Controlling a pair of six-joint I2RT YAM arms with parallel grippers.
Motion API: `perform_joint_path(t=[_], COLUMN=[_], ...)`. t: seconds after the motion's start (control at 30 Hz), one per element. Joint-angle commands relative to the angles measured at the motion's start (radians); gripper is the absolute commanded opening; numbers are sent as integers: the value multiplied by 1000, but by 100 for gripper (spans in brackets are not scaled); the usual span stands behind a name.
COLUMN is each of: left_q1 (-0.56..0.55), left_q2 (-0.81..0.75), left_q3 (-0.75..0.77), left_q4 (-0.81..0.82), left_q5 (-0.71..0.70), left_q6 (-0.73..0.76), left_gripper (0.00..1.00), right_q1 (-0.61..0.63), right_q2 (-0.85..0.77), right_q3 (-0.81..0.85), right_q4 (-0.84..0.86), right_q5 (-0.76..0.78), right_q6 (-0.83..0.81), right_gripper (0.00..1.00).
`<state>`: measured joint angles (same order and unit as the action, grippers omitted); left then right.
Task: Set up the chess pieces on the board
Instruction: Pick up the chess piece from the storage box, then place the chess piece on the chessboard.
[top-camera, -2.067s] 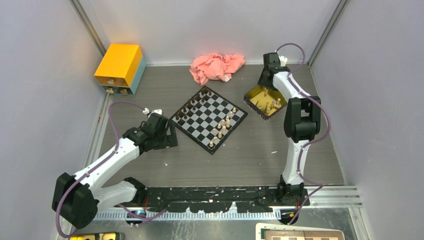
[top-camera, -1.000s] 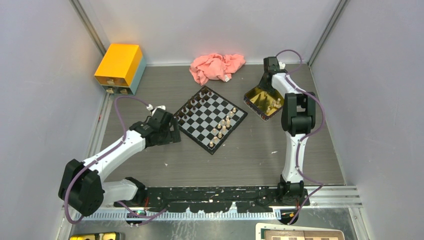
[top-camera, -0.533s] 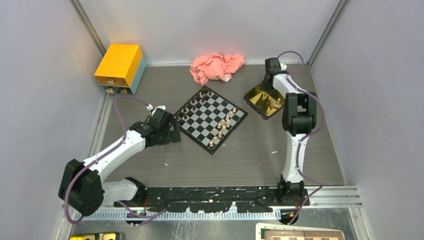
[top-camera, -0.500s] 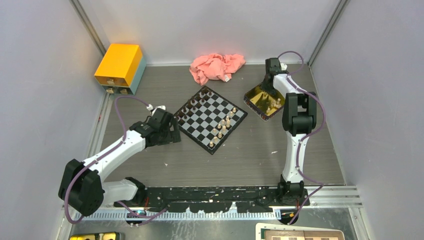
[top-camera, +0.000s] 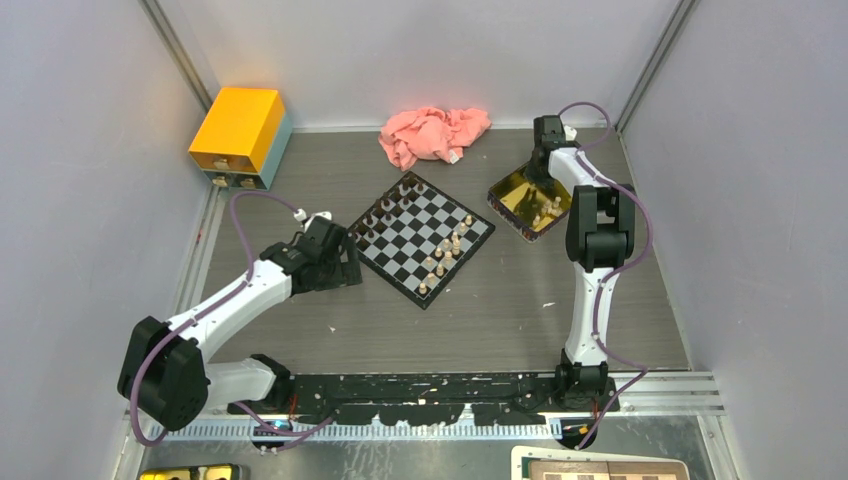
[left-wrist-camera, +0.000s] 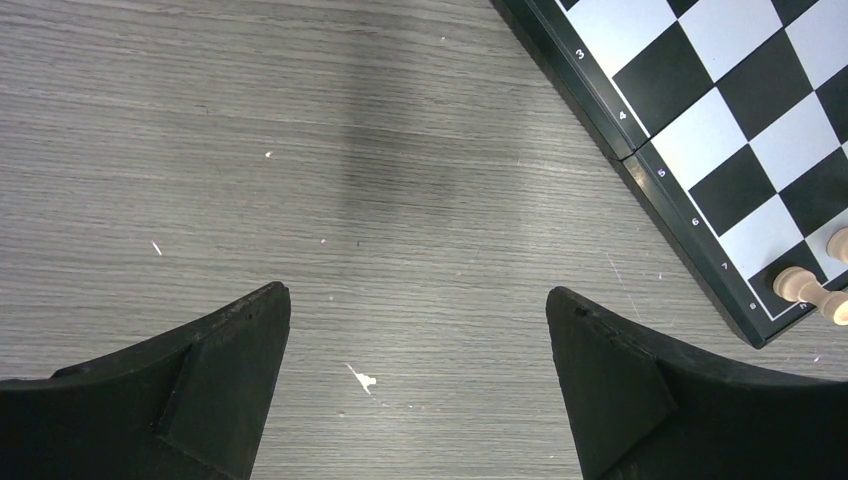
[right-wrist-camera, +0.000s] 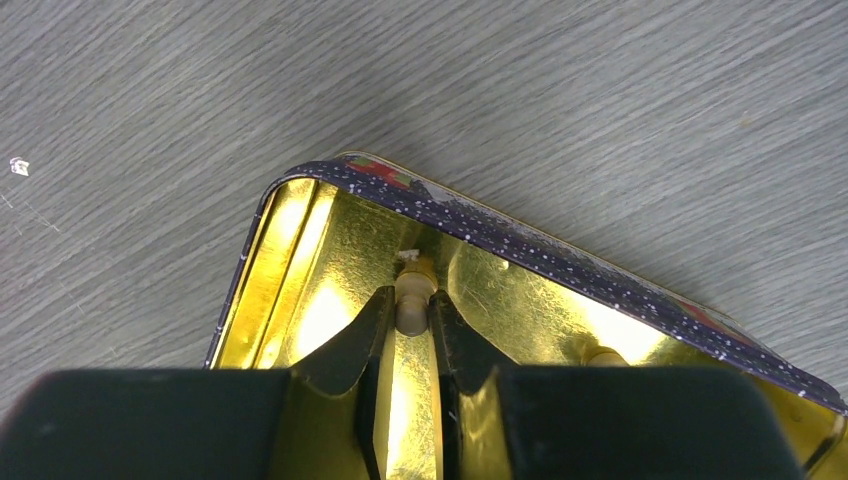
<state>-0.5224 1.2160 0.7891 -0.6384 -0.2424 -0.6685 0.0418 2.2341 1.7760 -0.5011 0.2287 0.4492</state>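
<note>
**Right wrist view.** My right gripper is clenched on a single pale piece, one of the chess pieces. Its rounded head shows just past my fingertips. My fingers reach into a tin with a gold lining and a dark speckled rim, and the far rim runs just ahead of the tips. A second piece sits in the tin to the right of my fingers, apart from them. Whether the gripped piece is clear of the tin floor I cannot tell.

**Left wrist view.** My left gripper is released, jaws spread wide, with only the grey wood-grain table between them. The board, black and pale checks inside a dark numbered border, lies ahead and to the right of this gripper, near it but not touching. Two corner pieces, both pale, occupy the board corner nearest my right-hand finger.

**Top view.** The board lies turned like a diamond, just beside my left gripper and near the tin that holds my right one. Dark pieces line the board edge ahead of the left gripper. A pale group stands on the side toward the tin. A pink cloth and a yellow box lie beyond the board, apart from both grippers.
</note>
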Motion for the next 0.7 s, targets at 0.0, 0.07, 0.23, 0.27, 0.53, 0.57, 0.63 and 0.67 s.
perform_joint_path(t=[0.0, 0.07, 0.23, 0.27, 0.53, 0.57, 0.63, 0.67], left_q1=[-4, -3, -4, -4, -3, -4, -4, -4], left_q2=[-9, -20, -70, -82, -179, -190, -209, -217], left_q3=[29, 25, 11, 8, -18, -20, -24, -26], left_q4=[32, 29, 16, 12, -22, -26, -31, -34], left_q5=[-2, -2, -10, -12, -15, -15, -14, -14], left_q6=[12, 11, 10, 10, 8, 7, 4, 3], left_gripper=[100, 100, 100, 100, 100, 100, 100, 100], right_q1=[-5, -2, 29, 37, 197, 226, 298, 348], right_q2=[-94, -122, -222, -255, -442, -463, -502, -518], right_q3=[4, -5, -21, -29, -88, -101, -123, -135], right_q4=[23, 21, -2, -9, -114, -126, -162, -171], right_q5=[-16, -25, -31, -37, -63, -65, -56, -53], right_q6=[-2, -7, -22, -23, -53, -54, -62, -63], right_gripper=[1, 1, 1, 1, 1, 1, 1, 1])
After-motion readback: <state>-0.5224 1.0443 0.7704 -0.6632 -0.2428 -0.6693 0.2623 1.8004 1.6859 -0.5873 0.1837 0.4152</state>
